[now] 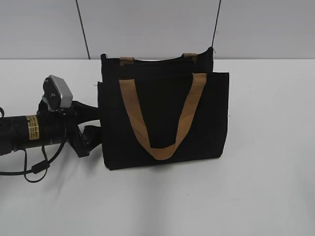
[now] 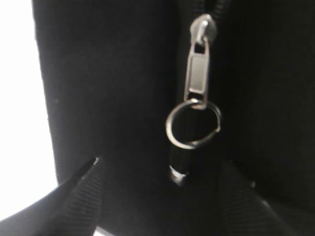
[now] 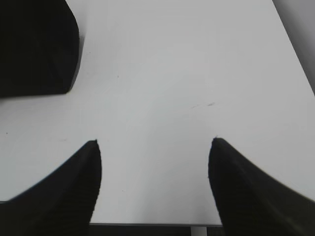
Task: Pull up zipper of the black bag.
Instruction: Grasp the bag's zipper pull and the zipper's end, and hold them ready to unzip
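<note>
Your left gripper sits open w/ the zipper pull tab just ahead, so closing short grabs only the black bag fabric; right gripper open over bare table.

The yellow label on the left arm is too small to read.

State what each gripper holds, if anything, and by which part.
Right gripper: open over bare white table, holding nothing. Left gripper: fingers spread at the rectangular black fabric bag, below the silvery metal zipper pull and its ring; nothing gripped.
</note>
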Controlling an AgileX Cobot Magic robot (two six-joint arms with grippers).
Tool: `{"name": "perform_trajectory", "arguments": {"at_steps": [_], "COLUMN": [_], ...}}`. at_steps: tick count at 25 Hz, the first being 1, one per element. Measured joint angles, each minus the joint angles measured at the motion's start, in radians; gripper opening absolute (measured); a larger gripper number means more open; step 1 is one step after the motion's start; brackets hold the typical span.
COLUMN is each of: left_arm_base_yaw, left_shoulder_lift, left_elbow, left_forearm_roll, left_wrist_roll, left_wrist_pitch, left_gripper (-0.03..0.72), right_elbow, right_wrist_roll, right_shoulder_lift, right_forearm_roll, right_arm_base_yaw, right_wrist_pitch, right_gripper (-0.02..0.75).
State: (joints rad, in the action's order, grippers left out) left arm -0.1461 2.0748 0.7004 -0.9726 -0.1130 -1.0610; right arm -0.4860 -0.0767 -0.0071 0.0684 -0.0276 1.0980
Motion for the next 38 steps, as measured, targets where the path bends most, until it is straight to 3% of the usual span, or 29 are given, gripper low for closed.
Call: {"name": "perform_trajectory", "arguments": {"at_steps": [11,27,31,38], "left_arm_base_yaw": [-0.012,-0.042,-0.042,-0.03], "left_shoulder_lift": [0.011,0.044,0.044,-0.134], "left_elbow": [0.03,0.047,0.047,-0.014], "left_forearm_roll": [-0.016,-0.013,0.0,0.015], "left_wrist_roll": [0.0,0.0,-0.023,-0.208], "left_wrist_pitch": [-0.001,-0.031,-0.031,0.008], "left_gripper": [0.505,0.085,0.073,0.073], "right_elbow": [0.0,0.0,0.0,0.0], "right_wrist_roll": [0.0,0.0,0.0,0.0], "right_shoulder_lift": [0.0,0.0,0.0,0.0], "right_forearm_roll": [0.0,0.0,0.0,0.0], "right_arm_base_yaw": [0.0,0.0,0.0,0.0], "right_wrist_pitch": [0.0,0.0,0.0,0.0], "right_gripper": [0.527,0.527,0.527,0.527]}}
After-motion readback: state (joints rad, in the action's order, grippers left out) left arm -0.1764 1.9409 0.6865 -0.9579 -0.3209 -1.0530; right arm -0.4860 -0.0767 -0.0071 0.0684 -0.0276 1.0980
